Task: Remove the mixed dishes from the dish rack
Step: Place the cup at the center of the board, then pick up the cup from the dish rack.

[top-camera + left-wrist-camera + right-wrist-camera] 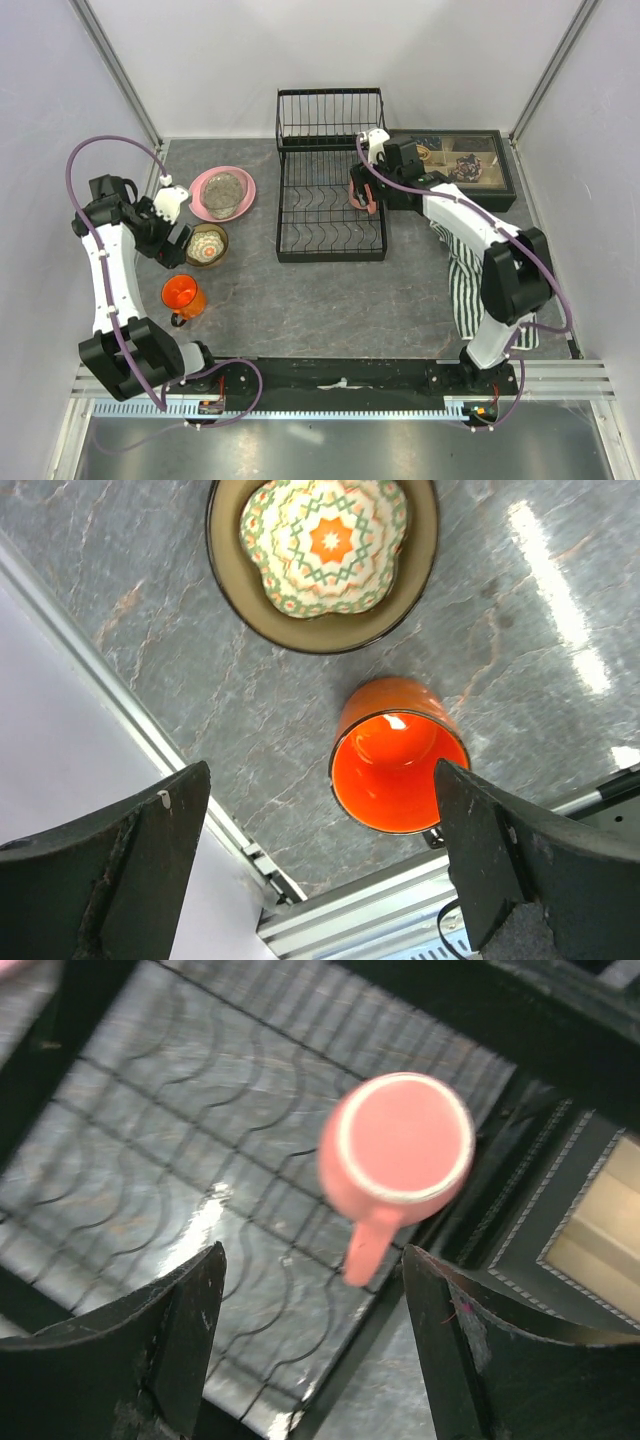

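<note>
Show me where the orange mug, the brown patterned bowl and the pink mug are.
orange mug (395, 770): left wrist view, on its glossy inside.
brown patterned bowl (322, 542): left wrist view, on the orange star at its centre.
pink mug (400, 1140): right wrist view, on the round face toward the camera.

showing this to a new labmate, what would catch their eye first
The bright orange mug standing on the table at front left, beside the brown bowl with its star-patterned inside. Then the pink mug, the only dish in the black dish rack, with the right claw open above it.
</note>
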Tool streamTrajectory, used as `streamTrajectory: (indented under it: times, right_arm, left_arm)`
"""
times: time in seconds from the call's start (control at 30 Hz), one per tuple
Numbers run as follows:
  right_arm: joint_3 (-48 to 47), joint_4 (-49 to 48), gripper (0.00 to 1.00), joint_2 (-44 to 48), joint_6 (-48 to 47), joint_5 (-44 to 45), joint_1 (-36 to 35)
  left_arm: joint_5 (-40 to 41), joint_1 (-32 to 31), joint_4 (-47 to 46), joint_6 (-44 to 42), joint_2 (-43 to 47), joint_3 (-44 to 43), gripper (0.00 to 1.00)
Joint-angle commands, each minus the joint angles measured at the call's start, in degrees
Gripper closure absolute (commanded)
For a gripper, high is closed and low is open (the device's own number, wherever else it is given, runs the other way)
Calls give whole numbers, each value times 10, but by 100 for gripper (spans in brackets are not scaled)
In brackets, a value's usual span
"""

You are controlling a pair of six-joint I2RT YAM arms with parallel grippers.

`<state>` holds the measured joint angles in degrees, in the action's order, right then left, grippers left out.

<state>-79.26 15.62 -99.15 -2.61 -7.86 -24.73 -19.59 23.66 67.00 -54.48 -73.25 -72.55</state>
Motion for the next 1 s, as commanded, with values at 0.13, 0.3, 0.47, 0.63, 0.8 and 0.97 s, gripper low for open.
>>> streamTrajectory:
  times: [0.13,0.3,0.47,0.63,0.8,0.97]
  right_arm:
    - [-60,13,22,-69,-44,104,-3]
    - [-64,14,23,-92,-46,111,-3]
    - [-67,17,25,-115,-43,115,-5]
    - [-59,17,27,-119,-40,101,-6]
    - [-40,6,28,-104,-35,98,-10]
    - [-25,3,28,-83,-35,92,-12]
  left_arm:
    - [-46,2,15,11,14,-30,1]
    - [-44,1,16,10,12,-32,1]
    - [-47,1,22,9,8,-31,1]
    - [-44,1,23,7,8,-26,1]
    - [-47,1,23,8,8,-21,1]
    - [-48,1,21,8,7,-13,1]
